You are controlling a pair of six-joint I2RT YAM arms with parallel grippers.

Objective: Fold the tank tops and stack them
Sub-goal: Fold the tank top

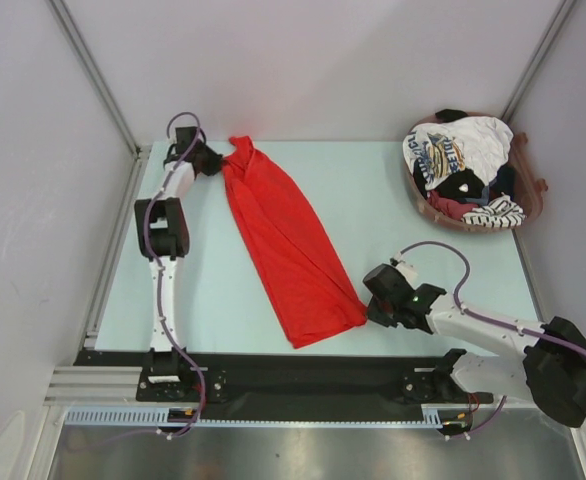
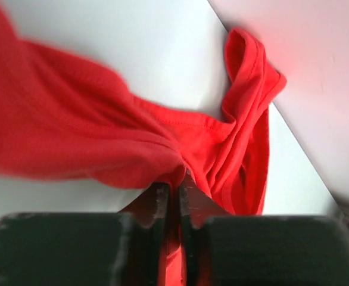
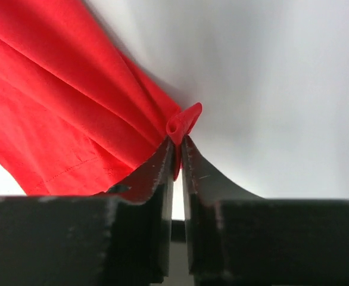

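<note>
Count on the worktop (image 1: 393,200): one red tank top (image 1: 288,250), lying diagonally from far left to near centre. Left gripper (image 2: 174,193) is clamped on its far strap end. Right gripper (image 3: 177,149) is clamped on its near hem corner. One basket (image 1: 538,190), far right, holds at least three more tank tops (image 1: 458,150).

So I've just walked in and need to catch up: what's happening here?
The red tank top lies stretched diagonally across the table, held at both ends. The left gripper pinches its strap end at the far left; the right gripper pinches a hem corner near the front. No folded stack is on the table yet. The other tank tops sit heaped in a basket at the far right.
</note>
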